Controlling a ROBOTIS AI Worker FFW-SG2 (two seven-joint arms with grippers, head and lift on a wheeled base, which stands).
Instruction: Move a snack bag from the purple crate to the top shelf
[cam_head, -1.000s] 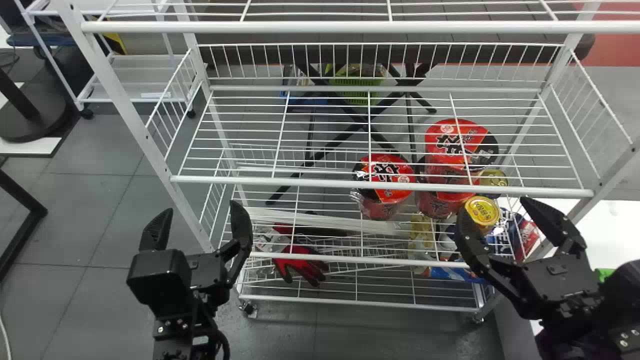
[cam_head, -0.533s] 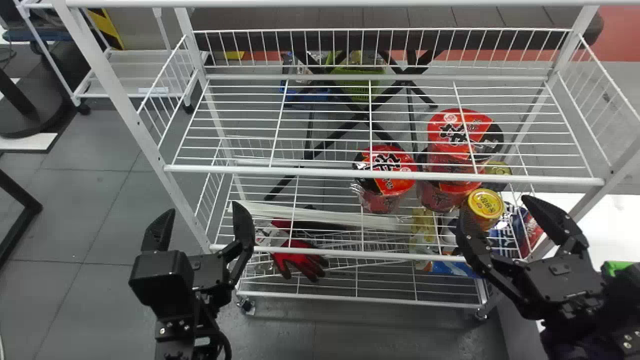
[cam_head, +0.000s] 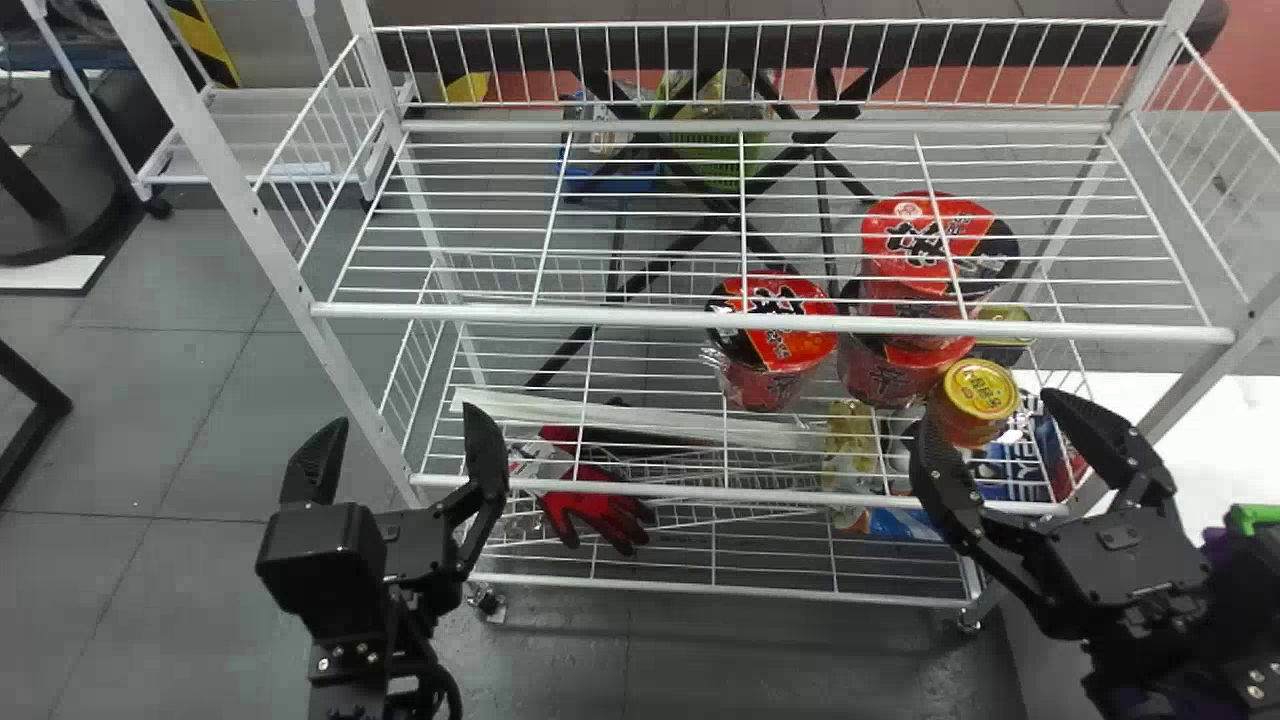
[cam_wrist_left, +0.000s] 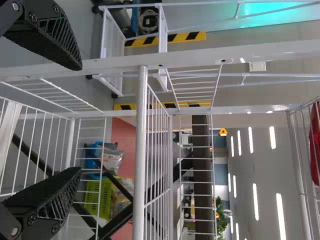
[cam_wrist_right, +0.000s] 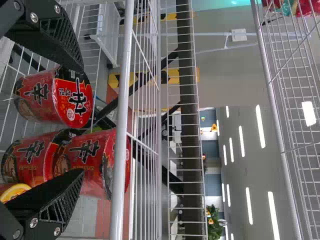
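Left gripper (cam_head: 408, 420) and right gripper (cam_head: 990, 418) are empty, fingers spread. A red packet (cam_wrist_left: 315, 135) lies left on the top shelf (cam_wrist_right: 270, 80), perhaps the snack bag delivered; whether the purple crate (cam_head: 1220, 548), near right, still owes one is unclear.

Support: a white wire rack (cam_head: 770, 321), several tiers, casters (cam_head: 487, 602) on the dark tiled floor (cam_head: 150, 430). On the tier (cam_head: 740, 496) below the nearest mesh we count three red noodle cups: one single (cam_head: 765, 385), and toward the robot's right an upper cup (cam_head: 920, 245) resting on a lower cup (cam_head: 890, 378). A yellow-lidded jar (cam_head: 980, 390) stands just beside the lower cup. Through the mesh we note red gloves (cam_head: 605, 515) lower down, and a long white strip (cam_head: 640, 418), level unclear. We see red packaging (cam_wrist_right: 307, 7) on a higher tier (cam_wrist_right: 292, 175).
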